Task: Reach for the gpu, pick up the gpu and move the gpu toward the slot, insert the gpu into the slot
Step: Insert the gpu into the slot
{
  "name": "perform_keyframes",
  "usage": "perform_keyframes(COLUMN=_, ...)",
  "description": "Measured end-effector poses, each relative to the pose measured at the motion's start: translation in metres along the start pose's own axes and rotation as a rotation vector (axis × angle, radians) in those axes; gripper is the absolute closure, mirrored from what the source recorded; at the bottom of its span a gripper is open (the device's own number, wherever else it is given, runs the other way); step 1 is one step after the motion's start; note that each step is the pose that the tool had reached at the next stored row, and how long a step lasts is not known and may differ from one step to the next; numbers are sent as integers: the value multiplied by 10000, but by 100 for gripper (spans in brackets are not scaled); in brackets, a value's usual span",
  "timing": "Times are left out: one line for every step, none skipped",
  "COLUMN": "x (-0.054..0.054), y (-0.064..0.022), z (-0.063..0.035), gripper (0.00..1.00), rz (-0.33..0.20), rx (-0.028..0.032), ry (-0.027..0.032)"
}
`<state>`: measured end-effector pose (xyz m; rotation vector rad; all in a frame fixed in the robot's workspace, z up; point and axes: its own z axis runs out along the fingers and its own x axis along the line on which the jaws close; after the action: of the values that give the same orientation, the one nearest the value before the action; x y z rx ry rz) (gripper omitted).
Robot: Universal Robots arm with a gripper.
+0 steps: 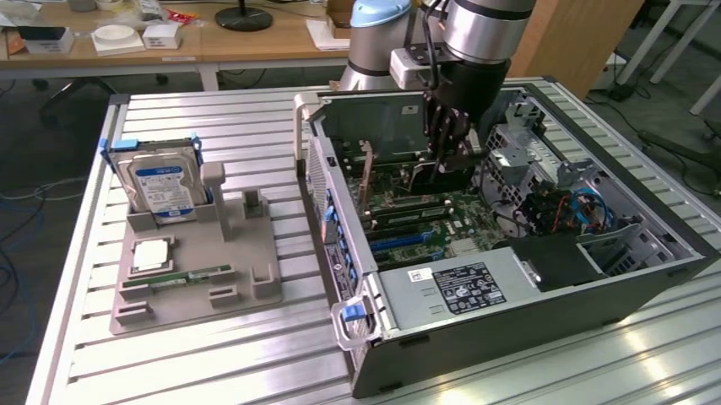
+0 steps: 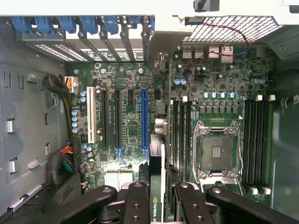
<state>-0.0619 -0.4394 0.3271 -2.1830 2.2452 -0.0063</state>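
My gripper (image 1: 445,169) reaches down into the open computer case (image 1: 631,283) and is shut on the gpu (image 1: 428,179). In the wrist view the gpu (image 2: 156,163) shows edge-on as a thin black card clamped between the two black fingers (image 2: 135,203), hanging above the green motherboard (image 2: 128,119). The slot (image 2: 144,119), a long blue connector strip, runs parallel to the card and just beside its edge; the card looks apart from it. The same blue slot (image 1: 397,241) lies below the gripper in the exterior view.
The square silver processor socket (image 2: 218,151) and black memory slots (image 2: 180,130) lie close beside the card. The power supply (image 1: 474,287) and case walls hem the gripper in. Outside the case, a grey fixture (image 1: 242,253) holds a blue-labelled hard drive (image 1: 161,181) and a memory stick (image 1: 192,276).
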Motion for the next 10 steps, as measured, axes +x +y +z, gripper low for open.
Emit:
perform_keyframes(x=2, y=0, z=1, gripper=74, rz=1, rx=1, ry=-1)
perform_keyframes(x=5, y=0, z=0, gripper=74, rz=0, rx=0, ry=1)
perform_keyframes(x=9, y=-1, z=1, gripper=74, rz=-1, rx=0, ry=1)
perform_keyframes(x=13, y=-1, z=1, gripper=74, rz=-1, rx=1, ry=1)
perform_keyframes(x=16, y=-1, z=1, gripper=74, rz=0, rx=1, ry=1)
perform_keyframes(x=17, y=0, z=1, gripper=74, rz=1, rx=1, ry=1)
perform_keyframes(x=17, y=-1, z=1, gripper=74, rz=1, rx=1, ry=1)
perform_keyframes(x=17, y=-1, z=1, gripper=74, rz=1, rx=0, ry=1)
perform_keyframes(x=17, y=-1, z=1, gripper=74, rz=1, rx=0, ry=1)
perform_keyframes(x=18, y=-1, z=0, gripper=74, rz=0, rx=0, ry=2)
